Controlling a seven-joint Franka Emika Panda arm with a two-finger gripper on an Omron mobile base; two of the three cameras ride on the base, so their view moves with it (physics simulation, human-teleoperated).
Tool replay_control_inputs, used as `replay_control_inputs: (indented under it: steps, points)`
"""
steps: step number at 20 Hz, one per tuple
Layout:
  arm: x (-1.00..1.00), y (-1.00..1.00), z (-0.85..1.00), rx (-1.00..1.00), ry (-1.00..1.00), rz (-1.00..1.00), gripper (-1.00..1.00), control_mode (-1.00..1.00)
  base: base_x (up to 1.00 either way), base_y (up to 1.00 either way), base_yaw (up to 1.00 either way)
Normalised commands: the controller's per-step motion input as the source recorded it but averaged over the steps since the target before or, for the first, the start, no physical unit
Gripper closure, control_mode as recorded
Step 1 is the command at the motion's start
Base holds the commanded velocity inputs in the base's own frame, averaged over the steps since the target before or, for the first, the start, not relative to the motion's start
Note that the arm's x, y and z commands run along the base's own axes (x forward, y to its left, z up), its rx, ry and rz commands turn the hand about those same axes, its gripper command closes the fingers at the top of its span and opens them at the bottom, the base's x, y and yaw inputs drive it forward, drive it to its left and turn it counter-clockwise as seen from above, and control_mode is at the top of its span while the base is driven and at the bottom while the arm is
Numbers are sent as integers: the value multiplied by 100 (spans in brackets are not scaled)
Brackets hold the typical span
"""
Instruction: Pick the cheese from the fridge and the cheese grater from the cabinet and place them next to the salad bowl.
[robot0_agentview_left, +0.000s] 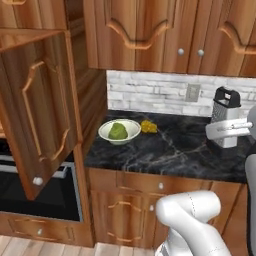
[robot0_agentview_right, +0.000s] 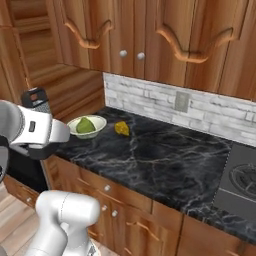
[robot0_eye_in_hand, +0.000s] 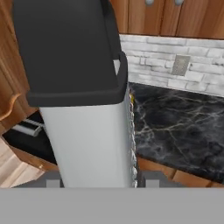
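Observation:
My gripper is shut on the cheese grater, a pale silver body with a dark top handle, held upright in the air in front of the counter. In the hand view the grater stands between the fingertips. From the right base camera its dark top peeks over my wrist. The salad bowl, white with a green lump, sits at the counter's left end, and the yellow cheese lies just right of it. Bowl and cheese also appear from the right. The fridge is out of view.
The cabinet door hangs open at the left, above a dark oven. Black marble counter runs right to a stove top. Closed wall cupboards hang over a white brick backsplash with an outlet.

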Motion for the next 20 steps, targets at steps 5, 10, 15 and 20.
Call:
replay_control_inputs:
  steps: [5, 10, 15, 20]
  points:
    - [0, 0, 0, 0, 0, 0, 100, 100, 61, 8, -7]
    - [0, 0, 0, 0, 0, 0, 100, 100, 66, 19, -16]
    - [0, 0, 0, 0, 0, 0, 100, 100, 2, 7, -6]
    - [0, 0, 0, 0, 0, 0, 100, 100, 34, 41, -15]
